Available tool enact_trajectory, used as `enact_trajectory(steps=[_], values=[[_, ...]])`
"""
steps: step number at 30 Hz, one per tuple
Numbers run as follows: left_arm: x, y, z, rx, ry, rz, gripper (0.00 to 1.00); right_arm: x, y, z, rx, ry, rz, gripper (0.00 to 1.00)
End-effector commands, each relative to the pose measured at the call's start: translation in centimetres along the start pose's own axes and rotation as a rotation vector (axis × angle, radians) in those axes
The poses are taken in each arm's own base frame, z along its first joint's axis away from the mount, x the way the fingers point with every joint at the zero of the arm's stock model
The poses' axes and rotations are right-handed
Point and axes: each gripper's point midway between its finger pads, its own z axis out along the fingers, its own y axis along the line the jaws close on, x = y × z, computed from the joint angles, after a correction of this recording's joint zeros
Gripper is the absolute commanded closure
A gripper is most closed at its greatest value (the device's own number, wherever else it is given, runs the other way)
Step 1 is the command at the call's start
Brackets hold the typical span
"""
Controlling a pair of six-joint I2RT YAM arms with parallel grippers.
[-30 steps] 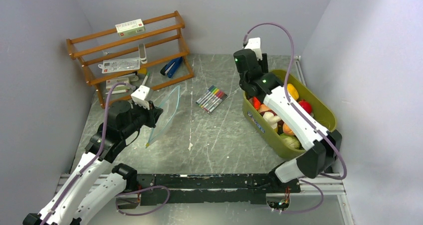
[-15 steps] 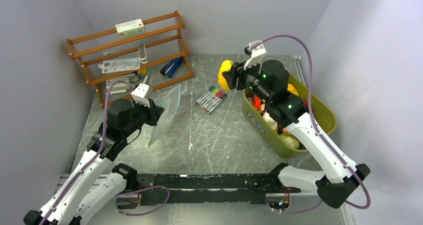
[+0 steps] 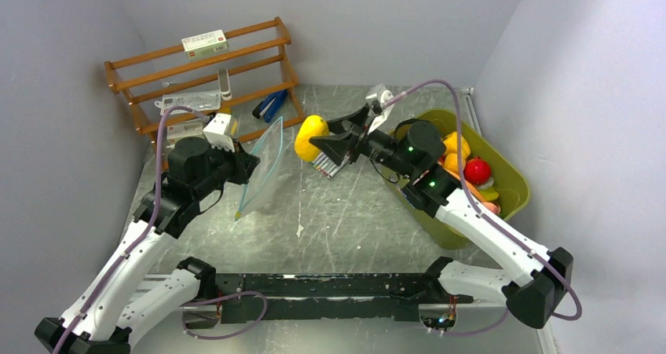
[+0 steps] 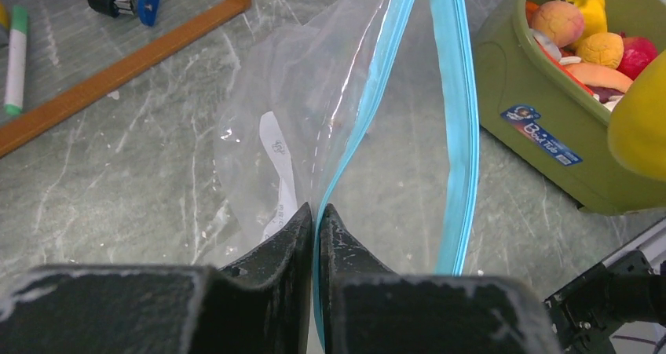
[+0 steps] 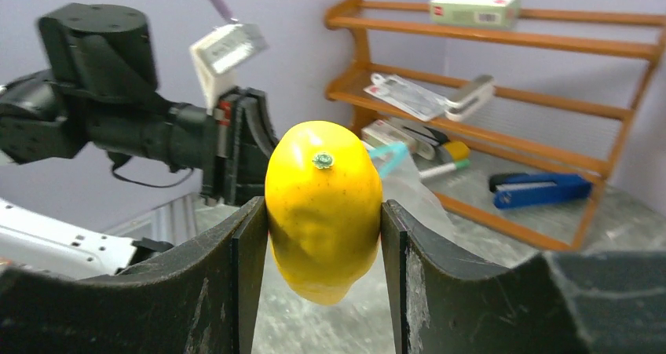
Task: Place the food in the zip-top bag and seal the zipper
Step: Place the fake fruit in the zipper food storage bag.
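Note:
My left gripper (image 3: 245,168) (image 4: 316,213) is shut on one lip of the teal-blue zipper (image 4: 357,126) and holds the clear zip-top bag (image 3: 261,168) (image 4: 314,111) upright above the table. Its mouth gapes; the other zipper strip (image 4: 459,134) hangs free. My right gripper (image 3: 316,144) (image 5: 323,213) is shut on a yellow toy fruit (image 3: 309,136) (image 5: 323,205) and holds it in the air just right of the bag's mouth. More toy food (image 3: 463,166) (image 4: 585,36) lies in the olive-green tub (image 3: 510,183).
A wooden rack (image 3: 206,79) with a box, cards and a blue stapler (image 3: 270,104) stands at the back left. Coloured marker pens (image 3: 334,159) lie under my right gripper. Grey walls close in on three sides.
My right arm has lifted the yellow fruit out of the tub and swung it left towards the bag. My left gripper has raised the bag slightly.

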Motion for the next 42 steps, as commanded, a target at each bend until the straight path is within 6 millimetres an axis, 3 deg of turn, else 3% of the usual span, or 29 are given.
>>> enact_trajectory(steps=[1, 4, 9, 14, 19, 24, 36, 42], values=[[0.2, -1.4, -0.6, 0.07, 0.022, -0.032, 0.93, -2.8, 3.7, 1.7, -0.139, -0.115, -0.025, 0.69], [0.6, -2.4, -0.7, 0.115, 0.044, -0.08, 0.93, -2.8, 4.9, 2.6, -0.166, -0.131, -0.037, 0.69], [0.9, -2.4, -0.4, 0.118, 0.055, -0.09, 0.93, -2.0, 6.1, 4.1, -0.18, -0.146, -0.057, 0.69], [0.6, -3.2, -0.5, 0.156, 0.055, -0.098, 0.93, -0.6, 5.6, 5.0, -0.15, -0.175, -0.109, 0.69], [1.3, -3.1, -0.4, 0.162, 0.062, -0.104, 0.93, -0.5, 5.7, 6.1, -0.161, -0.172, -0.115, 0.69], [1.4, -2.7, -0.8, 0.137, 0.061, -0.098, 0.93, 3.3, 5.9, 7.0, -0.154, -0.085, -0.125, 0.69], [1.5, -2.3, -1.4, 0.126, 0.032, -0.101, 0.93, 8.1, 5.3, 5.5, -0.095, 0.025, -0.203, 0.69], [1.4, -1.7, -1.7, 0.118, -0.017, -0.007, 0.93, 9.0, 4.3, 4.3, -0.049, 0.028, -0.218, 0.68]])
